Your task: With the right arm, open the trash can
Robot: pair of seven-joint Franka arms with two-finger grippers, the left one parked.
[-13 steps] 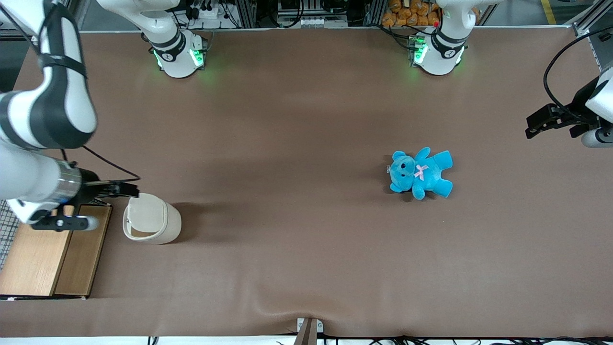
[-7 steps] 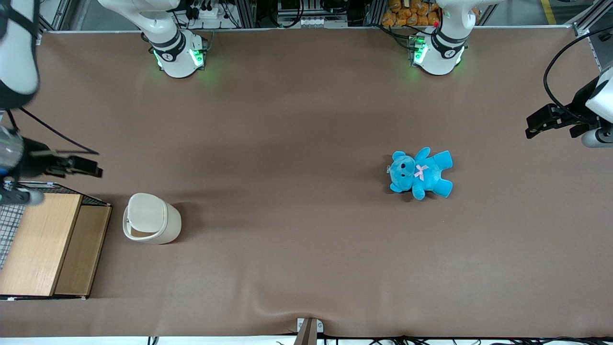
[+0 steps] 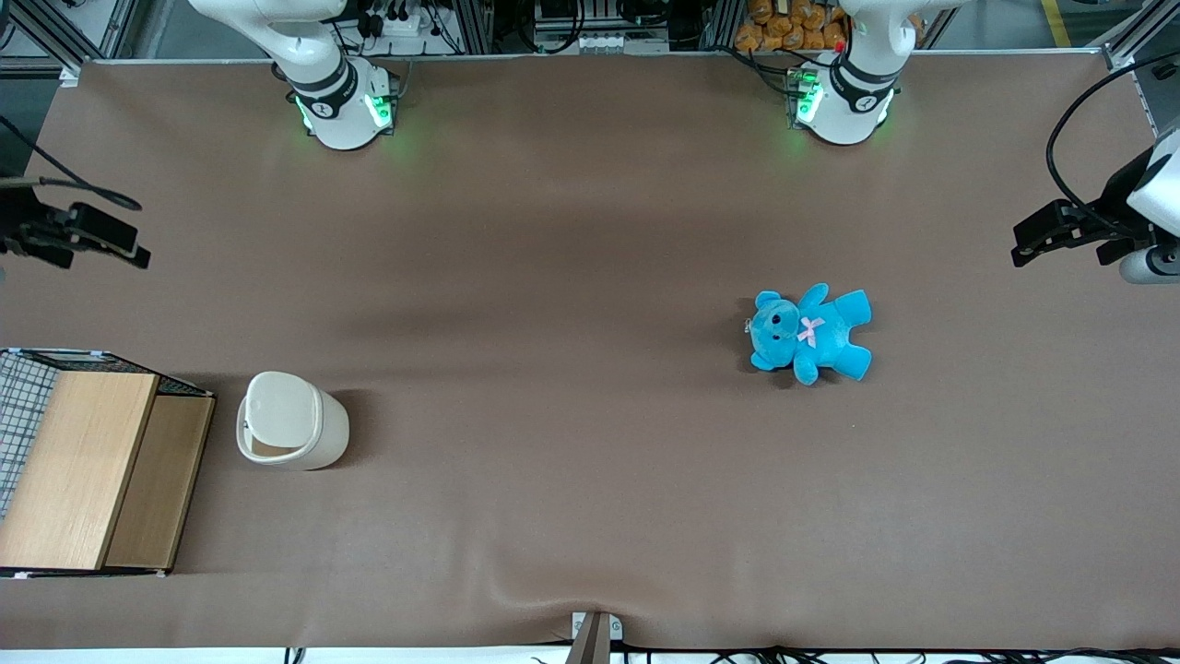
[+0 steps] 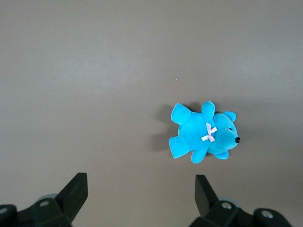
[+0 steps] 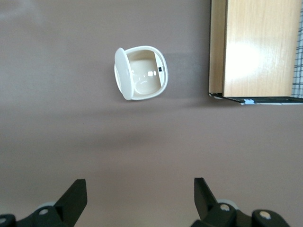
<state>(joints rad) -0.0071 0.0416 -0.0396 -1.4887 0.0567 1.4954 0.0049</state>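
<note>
The cream-white trash can stands on the brown table beside the wooden box. Its lid stands swung up on its hinge, and the empty inside shows in the right wrist view. My right gripper is at the working arm's end of the table, high above the mat and farther from the front camera than the can. Its two black fingers are spread wide with nothing between them. It is well apart from the can.
A wooden box with a wire grid at its edge sits beside the can, at the working arm's end. It also shows in the right wrist view. A blue teddy bear lies toward the parked arm's end.
My right arm has drawn away from the can's rim, moving up and farther from the front camera, out toward the table's end. The can has not moved.
</note>
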